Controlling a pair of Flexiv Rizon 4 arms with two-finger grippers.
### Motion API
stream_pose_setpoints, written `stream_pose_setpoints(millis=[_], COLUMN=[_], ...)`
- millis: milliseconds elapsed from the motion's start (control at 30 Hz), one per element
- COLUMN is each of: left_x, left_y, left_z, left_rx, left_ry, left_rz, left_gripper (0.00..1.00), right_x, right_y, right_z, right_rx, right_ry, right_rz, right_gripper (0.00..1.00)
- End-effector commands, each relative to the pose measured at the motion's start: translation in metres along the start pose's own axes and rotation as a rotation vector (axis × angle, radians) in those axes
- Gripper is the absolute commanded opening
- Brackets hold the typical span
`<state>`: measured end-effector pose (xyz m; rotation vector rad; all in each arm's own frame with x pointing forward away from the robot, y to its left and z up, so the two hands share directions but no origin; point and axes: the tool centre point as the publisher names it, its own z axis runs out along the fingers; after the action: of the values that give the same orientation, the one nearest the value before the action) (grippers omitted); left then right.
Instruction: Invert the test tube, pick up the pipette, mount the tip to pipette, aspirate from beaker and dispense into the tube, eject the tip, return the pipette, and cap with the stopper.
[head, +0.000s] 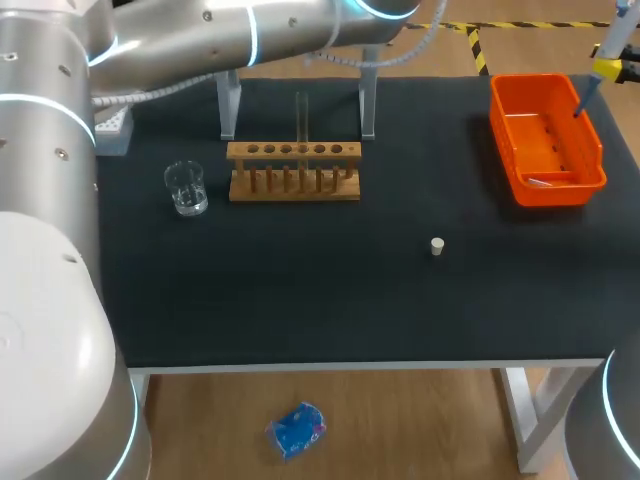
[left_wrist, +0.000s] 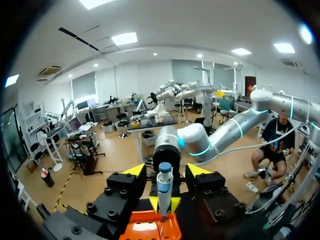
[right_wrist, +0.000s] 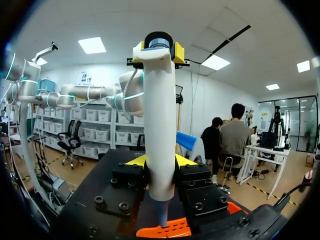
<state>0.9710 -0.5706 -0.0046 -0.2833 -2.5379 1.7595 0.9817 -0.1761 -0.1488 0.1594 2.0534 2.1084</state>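
Black table (head: 300, 300) holds an orange bin (head: 550, 192), over which right gripper (right_wrist: 160, 164) clamps the pipette (right_wrist: 160, 120).

Silver arms (head: 190, 35), cyan rings (head: 252, 35), corrugated grey cable (head: 165, 90), black bolted end effector (left_wrist: 165, 175), yellow fingertips (left_wrist: 134, 170)

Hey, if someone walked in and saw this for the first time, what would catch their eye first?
Probably the white pipette clamped in the right gripper over the bright orange bin at the far right, with the left gripper at its top. Then the wooden test tube rack in the middle, one test tube standing in it.
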Motion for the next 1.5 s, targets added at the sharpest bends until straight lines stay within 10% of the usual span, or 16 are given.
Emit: stream_pose_setpoints(millis=[33, 967, 1500], left_x=[0.014, 0.121, 0.126], left_y=[0.004, 0.073, 0.073], left_z=[-0.012, -0.071, -0.073], left_rx=[-0.009, 0.072, 0.065], left_ry=[-0.019, -0.212, -0.221], left_rz=[-0.004, -0.085, -0.092], left_gripper=[1.00, 1.00, 1.00], right_x=[-0.001, -0.001, -0.001], right_y=[0.000, 0.000, 0.000], right_z=[-0.001, -0.001, -0.001], right_rx=[0.002, 0.002, 0.002], right_ry=[0.004, 0.004, 0.004], right_rz=[0.000, 0.000, 0.000], right_gripper=[0.00, 0.00, 0.00])
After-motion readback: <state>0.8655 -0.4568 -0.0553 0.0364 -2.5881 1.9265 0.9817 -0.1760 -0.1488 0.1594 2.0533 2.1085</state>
